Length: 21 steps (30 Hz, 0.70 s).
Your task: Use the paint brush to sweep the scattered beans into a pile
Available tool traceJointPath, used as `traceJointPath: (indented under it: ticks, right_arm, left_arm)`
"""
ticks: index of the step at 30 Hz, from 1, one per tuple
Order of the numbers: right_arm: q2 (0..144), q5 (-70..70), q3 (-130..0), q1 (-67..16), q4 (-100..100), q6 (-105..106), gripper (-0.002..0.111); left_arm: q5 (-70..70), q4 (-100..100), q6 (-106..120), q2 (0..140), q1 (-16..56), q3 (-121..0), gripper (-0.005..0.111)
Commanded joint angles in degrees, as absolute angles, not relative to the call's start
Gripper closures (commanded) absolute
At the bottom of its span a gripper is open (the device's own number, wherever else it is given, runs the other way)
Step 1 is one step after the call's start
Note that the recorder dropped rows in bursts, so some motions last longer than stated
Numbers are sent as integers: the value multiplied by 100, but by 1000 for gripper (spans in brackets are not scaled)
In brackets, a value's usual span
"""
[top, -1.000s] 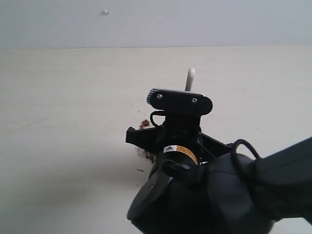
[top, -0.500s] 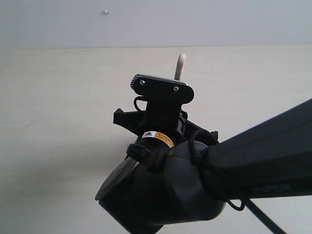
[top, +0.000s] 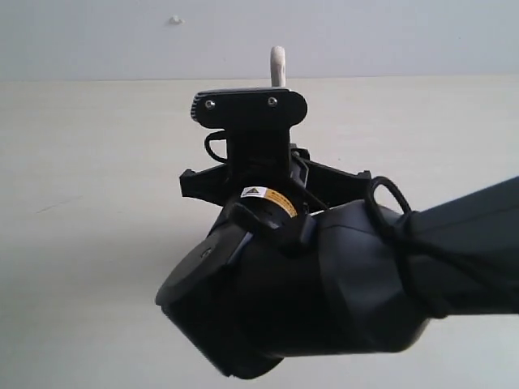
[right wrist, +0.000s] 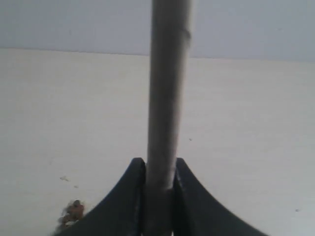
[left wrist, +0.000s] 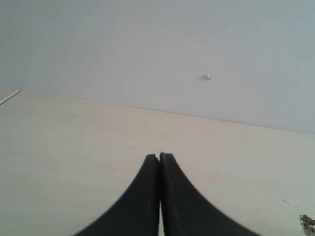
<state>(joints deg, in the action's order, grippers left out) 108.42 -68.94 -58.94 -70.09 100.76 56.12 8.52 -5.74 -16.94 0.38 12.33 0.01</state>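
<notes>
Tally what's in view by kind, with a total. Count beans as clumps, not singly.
Grippers: 2 (left gripper, right gripper)
Paint brush: 1
Bean clump: 1 in the right wrist view; the beans at the left wrist view's edge may be the same clump
Total: 4

Exterior close behind right gripper [right wrist: 160, 169]

Smooth matt handle on the paint brush [right wrist: 167, 73]; right hand [right wrist: 158, 163] black plastic (faint sheen).
</notes>
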Motion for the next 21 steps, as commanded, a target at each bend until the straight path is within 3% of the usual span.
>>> traceJointPath:
  ticks: [1, 8, 21]
  right_arm:
    - [10972, -6996, -5930, -6699, 9995, 5892, 108]
    - [11295, -6996, -5930, -6262, 9995, 6138, 108]
    - [11744, -6418, -5930, -6264, 9569, 5733, 108]
  left_arm:
    - [832, -551, -1662, 0, 1269, 0, 107]
    - [832, -551, -1662, 0, 1269, 0, 107]
    - [832, -551, -1662, 0, 1269, 0, 107]
